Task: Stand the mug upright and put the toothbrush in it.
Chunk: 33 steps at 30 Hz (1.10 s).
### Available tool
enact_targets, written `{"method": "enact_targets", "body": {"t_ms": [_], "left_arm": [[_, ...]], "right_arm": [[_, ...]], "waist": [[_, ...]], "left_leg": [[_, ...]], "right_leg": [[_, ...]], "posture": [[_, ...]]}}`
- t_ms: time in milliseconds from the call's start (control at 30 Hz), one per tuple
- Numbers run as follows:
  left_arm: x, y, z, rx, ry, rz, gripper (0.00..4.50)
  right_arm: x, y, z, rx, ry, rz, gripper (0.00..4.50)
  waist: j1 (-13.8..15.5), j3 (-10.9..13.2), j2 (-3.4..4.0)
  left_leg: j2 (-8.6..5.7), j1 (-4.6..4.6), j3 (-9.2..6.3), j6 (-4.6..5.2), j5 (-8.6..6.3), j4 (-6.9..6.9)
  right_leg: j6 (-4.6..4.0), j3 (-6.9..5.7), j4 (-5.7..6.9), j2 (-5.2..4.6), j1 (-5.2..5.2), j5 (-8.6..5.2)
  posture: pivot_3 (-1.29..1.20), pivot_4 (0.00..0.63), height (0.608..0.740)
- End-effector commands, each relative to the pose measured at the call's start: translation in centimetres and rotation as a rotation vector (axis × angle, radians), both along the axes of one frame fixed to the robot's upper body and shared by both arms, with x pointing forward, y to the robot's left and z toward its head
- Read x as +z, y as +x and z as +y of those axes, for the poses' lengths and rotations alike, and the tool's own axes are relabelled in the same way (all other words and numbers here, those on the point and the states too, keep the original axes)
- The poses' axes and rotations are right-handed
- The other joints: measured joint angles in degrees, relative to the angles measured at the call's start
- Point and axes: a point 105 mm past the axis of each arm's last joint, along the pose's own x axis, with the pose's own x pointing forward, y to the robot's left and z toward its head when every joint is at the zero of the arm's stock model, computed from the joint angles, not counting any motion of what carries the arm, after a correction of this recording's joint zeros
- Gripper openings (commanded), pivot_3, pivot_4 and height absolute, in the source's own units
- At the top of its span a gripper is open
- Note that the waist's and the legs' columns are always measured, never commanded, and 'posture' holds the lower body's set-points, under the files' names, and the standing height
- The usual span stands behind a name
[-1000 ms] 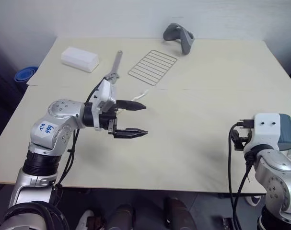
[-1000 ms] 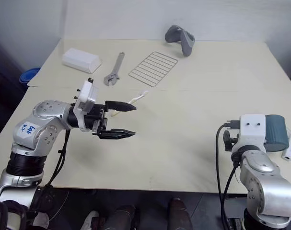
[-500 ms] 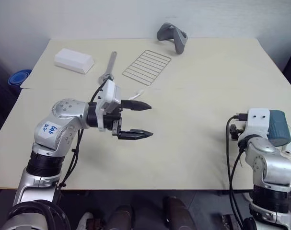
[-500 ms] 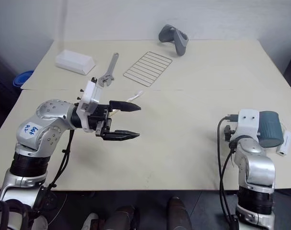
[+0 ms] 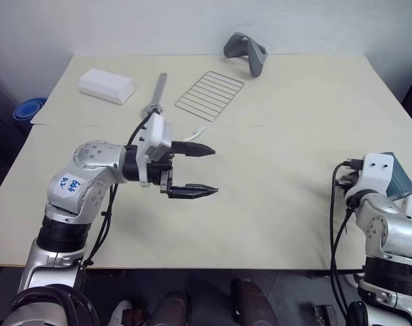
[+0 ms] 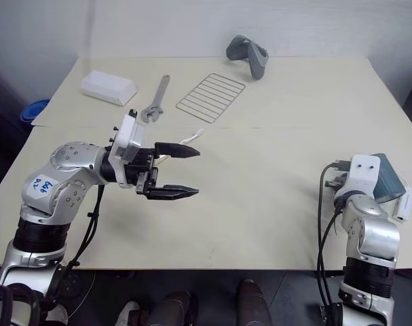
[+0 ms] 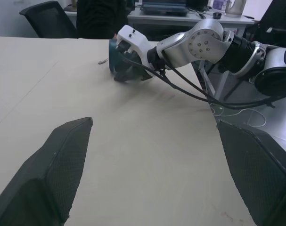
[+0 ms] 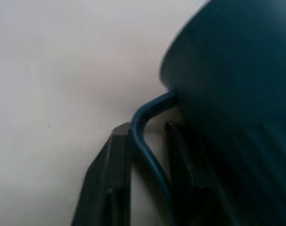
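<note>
Right gripper (image 8: 145, 136) sits at the lower right of the head views, its two black fingers (image 8: 107, 179) closed around the loop handle of the mug (image 8: 232, 94); the handle runs between them in the right wrist view. Mug is at the right table edge, partly hidden behind the white wrist housing, much of its teal body showing (image 6: 390, 182); whether it lies or stands is unclear. Left gripper (image 5: 204, 170) hovers mid-left over the table (image 5: 280, 149), pointing toward frame right, jaws wide apart, holding nothing. Toothbrush (image 5: 194, 133) lies flat on the table just above that gripper, centre-left. Wrench (image 5: 155, 95), wire rack (image 5: 210, 95) and white box (image 5: 106, 85) lie in the upper left, grey gadget (image 5: 246, 54) at top centre.
</note>
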Motion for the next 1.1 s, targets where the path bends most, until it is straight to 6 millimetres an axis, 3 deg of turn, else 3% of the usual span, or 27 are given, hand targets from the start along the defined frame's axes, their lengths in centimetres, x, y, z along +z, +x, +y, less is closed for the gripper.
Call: {"method": "enact_targets", "body": {"t_ms": [33, 100, 200, 267, 300, 367, 433, 500, 567, 767, 933, 1100], "left_arm": [[0.8, -0.3, 0.4, 0.001, -0.015, -0.030, 4.50], [0.9, -0.3, 0.4, 0.000, -0.017, -0.028, 4.50], [0.9, -0.1, 0.7, 0.016, -0.019, -0.027, 4.50], [1.2, 0.3, 1.5, 0.058, -0.024, -0.028, 4.50], [1.5, 0.4, 2.2, 0.097, -0.038, -0.021, 4.50], [1.9, 0.6, 3.3, 0.149, -0.057, -0.011, 4.50], [2.1, 0.5, 4.5, 0.203, -0.066, 0.005, 4.50], [1.1, -0.2, 7.0, 0.316, -0.022, 0.029, 4.50], [0.2, -1.0, 8.8, 0.395, 0.023, 0.040, 4.50], [0.7, -2.8, 10.5, 0.513, 0.040, 0.041, 4.50], [1.2, -3.4, 10.5, 0.528, 0.061, 0.042, 4.50], [1.3, -3.6, 10.9, 0.542, 0.081, 0.052, 4.50]], "right_arm": [[-0.4, -0.5, -0.4, -0.015, 0.020, 0.020, 0.17], [0.4, -0.1, 0.3, 0.013, 0.044, -0.021, 0.14], [3.3, 1.5, 3.7, 0.153, 0.086, -0.156, 0.14], [5.8, 2.5, 7.8, 0.337, 0.090, -0.266, 0.14], [7.4, 2.7, 11.2, 0.486, 0.107, -0.346, 0.14], [9.0, 2.5, 15.3, 0.668, 0.136, -0.440, 0.14], [9.2, 2.3, 18.3, 0.790, 0.165, -0.483, 0.14], [8.7, 1.7, 23.5, 0.996, 0.227, -0.528, 0.14], [8.5, 1.0, 26.8, 1.129, 0.295, -0.571, 0.14], [7.0, 0.3, 31.2, 1.318, 0.536, -0.617, 0.14], [5.6, 0.7, 33.3, 1.380, 0.559, -0.601, 0.14], [3.9, 1.2, 32.9, 1.353, 0.601, -0.574, 0.14]], "waist": [[0.0, 0.0, -0.02], [0.0, 0.0, -0.02], [-0.4, 0.0, -0.02], [-0.9, 0.0, 0.00], [-1.4, 0.0, 0.00], [-2.1, 0.0, 0.02], [-2.1, 0.0, 0.03], [-2.1, 0.0, 0.02], [-2.6, 0.0, 0.02], [-1.1, 0.0, 0.03], [-1.1, 0.0, 0.04], [-1.9, 0.0, 0.06]], "left_leg": [[0.01, 0.00, 0.00, 0.00, 0.00, 0.00], [0.00, 0.00, 0.00, 0.00, 0.00, 0.00], [0.01, 0.01, 0.00, -0.01, 0.01, 0.00], [0.08, 0.05, 0.07, -0.03, 0.01, -0.01], [0.15, 0.05, 0.09, -0.07, 0.01, -0.02], [0.24, 0.09, 0.11, -0.15, 0.01, -0.06], [0.34, 0.12, 0.10, -0.21, -0.01, -0.11], [0.35, 0.12, 0.02, -0.23, -0.03, -0.10], [0.36, 0.15, 0.02, -0.26, -0.07, -0.13], [0.19, 0.01, -0.41, -0.24, -0.07, 0.06], [0.16, 0.03, -0.44, -0.24, -0.07, 0.04], [0.24, 0.06, -0.45, -0.30, -0.07, -0.02]], "right_leg": [[0.00, 0.00, 0.00, 0.00, 0.00, 0.00], [0.00, 0.00, 0.00, 0.00, 0.00, 0.00], [0.00, 0.00, 0.01, 0.01, 0.00, 0.00], [0.00, 0.07, 0.04, 0.08, -0.01, 0.00], [0.00, 0.10, 0.08, 0.14, -0.04, 0.00], [-0.01, 0.19, 0.17, 0.25, -0.12, 0.00], [-0.03, 0.23, 0.21, 0.38, -0.16, -0.01], [-0.04, 0.20, 0.19, 0.38, -0.17, -0.02], [-0.05, 0.17, 0.17, 0.38, -0.17, -0.02], [-0.15, -0.34, 0.10, 0.10, 0.00, 0.02], [-0.16, -0.42, 0.11, 0.08, 0.00, 0.02], [-0.24, -0.49, 0.15, 0.10, -0.02, -0.03]], "posture": [[0.00, 0.150, 0.740], [0.00, 0.150, 0.740], [0.00, 0.150, 0.740], [0.00, 0.150, 0.740], [0.00, 0.150, 0.740], [0.00, 0.150, 0.740], [0.00, 0.150, 0.740], [0.00, 0.150, 0.740], [0.00, 0.150, 0.740], [0.00, 0.150, 0.740], [0.00, 0.150, 0.740], [0.00, 0.150, 0.740]]}}
